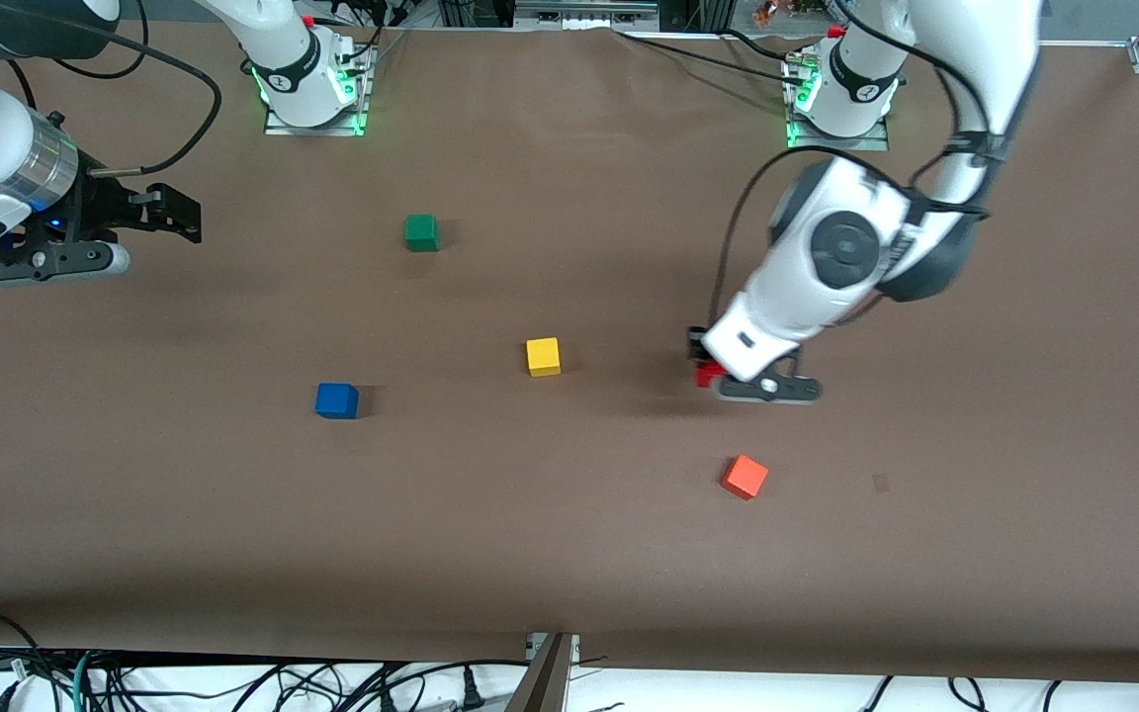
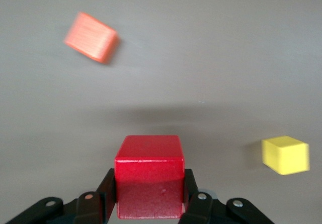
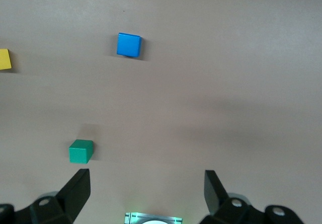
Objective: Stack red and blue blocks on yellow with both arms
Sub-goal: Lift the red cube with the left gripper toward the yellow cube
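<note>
1. Even, bright overhead light fell on the matte brown surface [image 1: 569,514]; no glare.
2. Soft shadows lay beside the small yellow cube [image 1: 543,356] and under the left arm.
3. In the left wrist view the lighter orange cube [image 2: 91,37] was smeared with blur.
4. Green lamps glowed at both bases.

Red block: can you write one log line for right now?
left pincer: shut on red block | right pincer: open, waiting | yellow block: bare
</note>
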{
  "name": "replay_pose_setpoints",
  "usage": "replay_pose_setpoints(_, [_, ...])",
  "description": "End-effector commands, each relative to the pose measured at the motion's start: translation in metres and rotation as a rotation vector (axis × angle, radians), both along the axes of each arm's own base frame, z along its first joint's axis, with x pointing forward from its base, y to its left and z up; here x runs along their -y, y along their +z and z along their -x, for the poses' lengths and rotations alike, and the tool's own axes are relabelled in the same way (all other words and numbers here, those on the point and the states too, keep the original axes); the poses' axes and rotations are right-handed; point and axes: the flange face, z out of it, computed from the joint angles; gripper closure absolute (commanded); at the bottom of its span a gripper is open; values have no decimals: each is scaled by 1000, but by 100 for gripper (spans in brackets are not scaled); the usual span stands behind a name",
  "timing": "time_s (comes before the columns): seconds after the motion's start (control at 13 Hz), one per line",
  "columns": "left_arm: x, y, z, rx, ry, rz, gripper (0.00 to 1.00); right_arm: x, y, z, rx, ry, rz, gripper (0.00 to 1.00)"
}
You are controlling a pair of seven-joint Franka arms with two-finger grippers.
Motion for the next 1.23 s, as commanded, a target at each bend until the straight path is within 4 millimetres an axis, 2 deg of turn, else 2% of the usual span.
replay_pose_setpoints(0.0, [56, -15, -2, -8, 1, -2, 97, -2, 7, -1, 14, 12, 3, 0])
replay_pose_setpoints(0.23, [103, -25, 5, -14, 21, 20, 100, -6, 9, 0, 21, 19, 3, 0])
replay_pose_setpoints(0.46, [139, -32, 13, -17, 58, 31, 100, -12, 9, -1, 23, 22, -12, 0])
replay_pose_setpoints(0.62, [156, -38, 18, -2, 68, 16, 100, -12, 5, -3, 16, 33, -21, 0])
replay_pose_setpoints(0.85, [190, -53, 47, -9, 110, -20, 100, -13, -27, -15, -41, 31, -12, 0])
replay_pose_setpoints(0.92, [200, -58, 54, -8, 123, -29, 100, -15, -57, -25, -95, 30, -1, 0])
replay_pose_setpoints(1.15, [222, -72, 60, 3, 138, -35, 100, -18, -62, -33, -78, 33, -2, 0])
